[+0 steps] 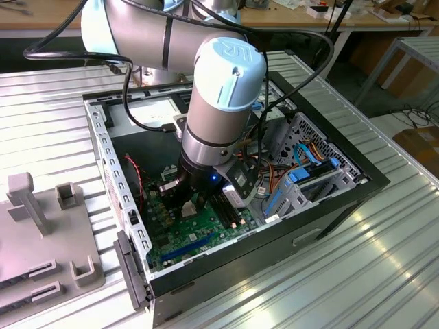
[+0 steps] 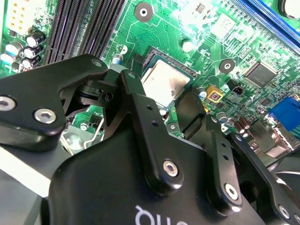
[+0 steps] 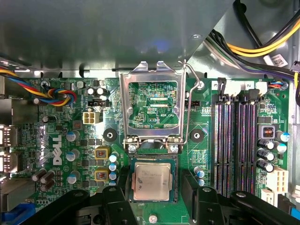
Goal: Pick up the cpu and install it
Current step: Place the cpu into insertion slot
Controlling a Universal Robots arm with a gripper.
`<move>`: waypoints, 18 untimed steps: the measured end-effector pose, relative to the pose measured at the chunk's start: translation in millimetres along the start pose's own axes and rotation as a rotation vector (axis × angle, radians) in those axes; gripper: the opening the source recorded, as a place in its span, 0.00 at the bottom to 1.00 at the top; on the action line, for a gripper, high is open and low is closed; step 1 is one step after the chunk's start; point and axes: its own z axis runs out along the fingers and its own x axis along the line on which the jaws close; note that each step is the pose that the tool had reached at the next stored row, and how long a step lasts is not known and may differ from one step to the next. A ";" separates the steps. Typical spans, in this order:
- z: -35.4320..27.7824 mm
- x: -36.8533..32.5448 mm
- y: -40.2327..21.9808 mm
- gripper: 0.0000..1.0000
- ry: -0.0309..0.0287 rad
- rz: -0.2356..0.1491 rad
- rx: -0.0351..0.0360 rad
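The cpu is a small square chip with a silvery-grey top. It lies flat in its socket on the green motherboard, and it shows from an angle in the second wrist view. The socket's metal frame stands flipped open behind it, its wire lever raised. My gripper hangs low over the socket with one black finger on each side of the chip. A narrow gap shows at both edges, so the gripper is open. In the exterior view the gripper reaches down into the computer case.
Long black memory slots run beside the socket. Coloured cable bundles and a drive cage with blue parts crowd the case. A grey fixture sits on the ribbed metal table at the exterior view's left.
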 end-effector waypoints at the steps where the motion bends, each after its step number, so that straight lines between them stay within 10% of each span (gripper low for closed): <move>1: -1.1 0.0 0.0 0.55 -0.0001 0.000 0.0000; 18: -10.5 0.3 0.2 0.55 -0.0001 0.000 -0.0001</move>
